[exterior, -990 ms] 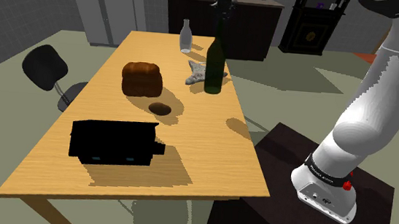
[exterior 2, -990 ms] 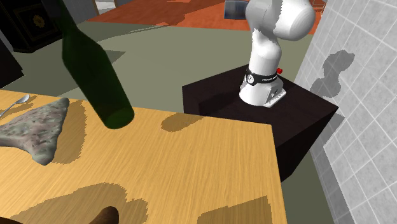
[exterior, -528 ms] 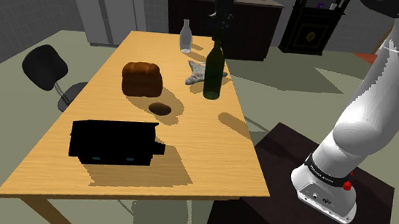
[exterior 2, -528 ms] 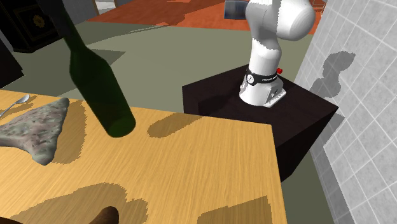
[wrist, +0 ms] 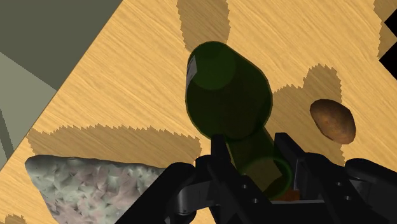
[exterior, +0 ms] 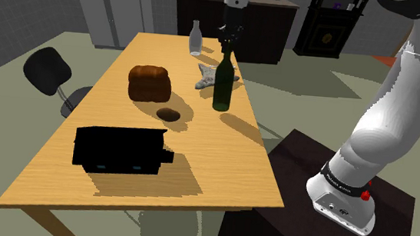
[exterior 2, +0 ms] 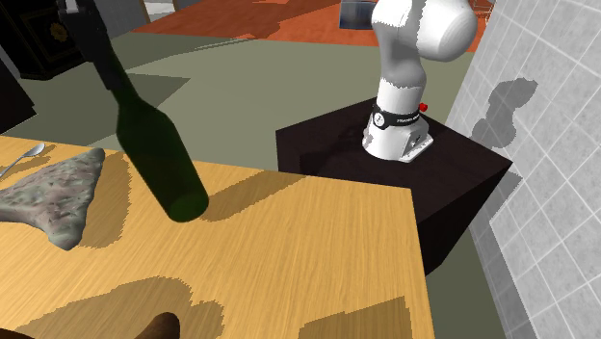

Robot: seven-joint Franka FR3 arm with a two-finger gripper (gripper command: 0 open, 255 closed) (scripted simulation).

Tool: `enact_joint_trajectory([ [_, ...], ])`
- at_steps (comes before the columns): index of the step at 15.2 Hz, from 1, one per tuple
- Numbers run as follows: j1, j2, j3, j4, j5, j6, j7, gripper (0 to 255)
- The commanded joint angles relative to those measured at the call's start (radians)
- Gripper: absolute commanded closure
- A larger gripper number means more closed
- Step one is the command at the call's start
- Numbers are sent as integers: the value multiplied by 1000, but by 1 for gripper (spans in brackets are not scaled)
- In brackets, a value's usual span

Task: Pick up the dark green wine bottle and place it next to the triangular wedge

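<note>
The gripper [wrist: 254, 159] clamps the dark green wine bottle [wrist: 229, 89] by its neck, just beside the grey triangular wedge [wrist: 83, 184]; a potato [wrist: 332, 121] lies near, a bread loaf [exterior: 149, 83] farther off.

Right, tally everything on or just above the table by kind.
Bottles: 2 (dark green wine bottle, clear bottle)
Foods: 2 (bread loaf, potato)
Triangular wedge: 1
Spoon: 1
Black box: 1
Total: 7
</note>
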Motion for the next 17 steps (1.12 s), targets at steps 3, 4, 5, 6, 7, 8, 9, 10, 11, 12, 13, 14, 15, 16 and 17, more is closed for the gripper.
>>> enact_joint_trajectory([
  [3, 0, 6, 0, -46, 1, 52, -3, 255],
  [4, 0, 7, 0, -54, 1, 62, -4, 255],
  [5, 0, 7, 0, -54, 1, 62, -4, 255],
  [6, 0, 7, 0, -54, 1, 62, -4, 255],
  [7, 0, 7, 0, -54, 1, 62, -4, 255],
  [8, 0, 7, 0, -54, 1, 62, -4, 255],
  [9, 0, 7, 0, -54, 1, 62, -4, 255],
  [10, 0, 7, 0, -54, 1, 62, -4, 255],
  [11, 0, 7, 0, -54, 1, 62, -4, 255],
  [12, 0, 7, 0, -53, 1, 62, -4, 0],
  [13, 0, 7, 0, -53, 1, 62, -4, 0],
  [14, 0, 7, 0, -53, 1, 62, -4, 0],
  [15, 0, 7, 0, -53, 1, 62, -4, 0],
  [16, 0, 7, 0, -53, 1, 62, -4, 0],
  [17, 0, 7, 0, -53, 1, 62, -4, 0],
])
